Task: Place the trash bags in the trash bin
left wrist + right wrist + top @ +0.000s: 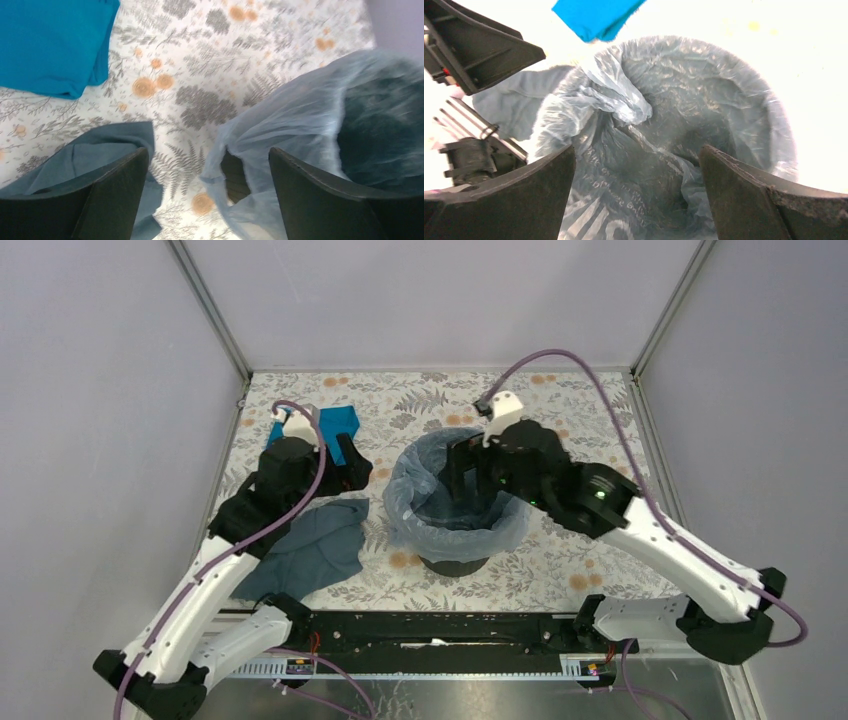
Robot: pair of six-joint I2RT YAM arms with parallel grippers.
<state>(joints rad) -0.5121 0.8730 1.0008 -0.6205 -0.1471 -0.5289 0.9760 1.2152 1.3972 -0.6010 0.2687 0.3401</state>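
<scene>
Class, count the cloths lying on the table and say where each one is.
2. The teal folded cloth lies at the far left; the grey-blue cloth lies crumpled nearer, just left of the trash bin. Others may lie hidden.

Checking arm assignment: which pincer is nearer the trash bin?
Right. The right pincer hangs open over the mouth of the trash bin, above the trash bag lining it. The left pincer sits off the bin's left side, open over the table beside the grey-blue cloth.
</scene>
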